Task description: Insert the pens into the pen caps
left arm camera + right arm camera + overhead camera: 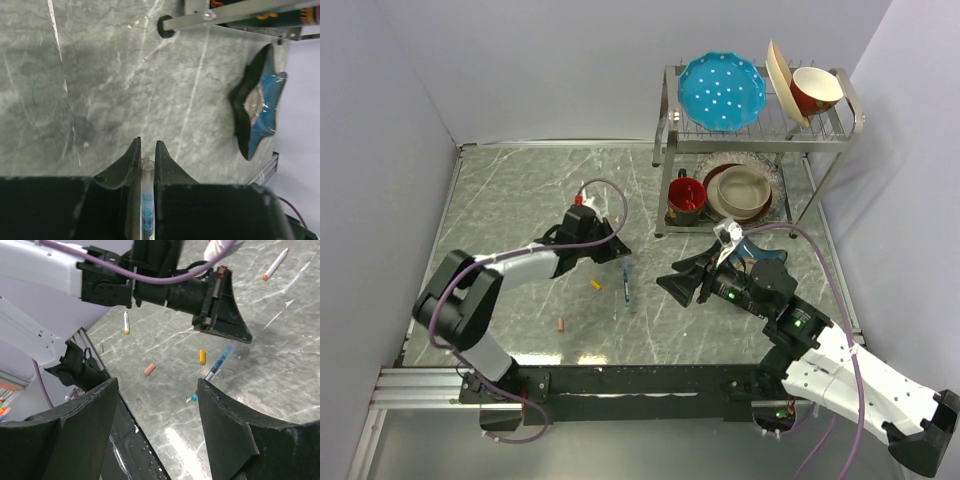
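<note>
My left gripper (608,247) is shut on the upper end of the dark blue-teal pen (625,284). The pen slants down toward the table. In the left wrist view the pen (146,200) sits between the closed fingers (131,157). My right gripper (156,382) is open and empty, right of the pen and pointing at it (218,364). A yellow-orange cap (596,285) lies just left of the pen, and a salmon-pink cap (561,324) lies nearer the front edge. Both caps show in the right wrist view, yellow (202,356) and pink (149,369). Two white pens (127,322) (275,264) lie farther off.
A metal dish rack (672,130) stands at the back right with a blue plate (721,90), bowls and a red mug (687,195). A blue and black star-shaped object (260,105) lies by the rack's foot. Walls close in left, back and right.
</note>
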You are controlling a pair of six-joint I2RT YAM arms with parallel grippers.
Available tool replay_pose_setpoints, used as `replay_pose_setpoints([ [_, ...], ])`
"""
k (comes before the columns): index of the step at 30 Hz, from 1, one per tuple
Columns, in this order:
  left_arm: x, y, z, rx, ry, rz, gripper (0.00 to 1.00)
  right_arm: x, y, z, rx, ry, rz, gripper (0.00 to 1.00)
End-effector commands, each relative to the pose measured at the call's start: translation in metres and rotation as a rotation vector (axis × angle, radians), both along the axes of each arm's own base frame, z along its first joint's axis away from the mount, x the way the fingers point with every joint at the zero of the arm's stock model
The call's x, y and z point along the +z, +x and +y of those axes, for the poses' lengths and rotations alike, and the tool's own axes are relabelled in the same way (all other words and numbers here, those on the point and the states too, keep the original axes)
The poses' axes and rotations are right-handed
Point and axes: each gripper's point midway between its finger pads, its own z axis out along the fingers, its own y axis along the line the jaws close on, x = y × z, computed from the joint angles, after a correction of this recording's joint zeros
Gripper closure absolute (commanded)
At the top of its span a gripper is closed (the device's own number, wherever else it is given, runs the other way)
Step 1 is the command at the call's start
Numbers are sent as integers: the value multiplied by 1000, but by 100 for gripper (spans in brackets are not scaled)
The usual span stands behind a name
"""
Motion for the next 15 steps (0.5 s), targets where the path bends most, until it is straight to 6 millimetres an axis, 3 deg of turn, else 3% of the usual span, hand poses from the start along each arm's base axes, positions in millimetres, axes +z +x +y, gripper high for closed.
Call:
replay_pose_setpoints([
  [1, 15, 21, -12, -6, -9, -68, 86, 6, 4, -5, -34, 3, -41, 28],
  [5, -5, 28, -5, 19, 78, -38, 78, 1, 6, -9, -52, -12, -38, 28],
  [8, -26, 29, 3, 43, 141, 13, 80, 3, 6, -10, -57, -13, -44, 28],
  [15, -46, 35, 16, 70, 258, 43, 73, 2, 8, -17, -89, -30, -47, 28],
])
